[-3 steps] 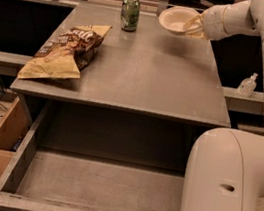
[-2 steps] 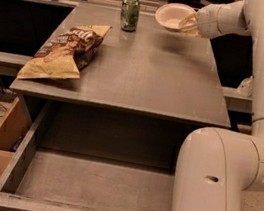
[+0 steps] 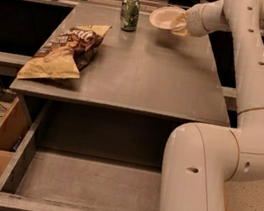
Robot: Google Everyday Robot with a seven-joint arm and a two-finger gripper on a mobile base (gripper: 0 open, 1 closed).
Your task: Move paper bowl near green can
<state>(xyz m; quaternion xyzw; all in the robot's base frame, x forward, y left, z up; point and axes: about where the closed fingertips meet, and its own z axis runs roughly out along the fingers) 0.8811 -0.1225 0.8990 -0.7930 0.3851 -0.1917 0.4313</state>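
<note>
The off-white paper bowl (image 3: 164, 16) hangs tilted a little above the far right part of the grey table (image 3: 142, 74). My gripper (image 3: 179, 24) is shut on the bowl's right rim, reaching in from the right. The green can (image 3: 130, 12) stands upright at the table's far edge, a short gap to the left of the bowl.
A tan-and-brown chip bag (image 3: 65, 51) lies on the table's left side. An open drawer (image 3: 83, 180) juts out below the table's front edge. My arm's large pale links (image 3: 213, 162) fill the right side. A rail runs behind the table.
My gripper has carried the bowl leftward toward the can, and the gap between bowl and can has shrunk. The can and bag have not moved.
</note>
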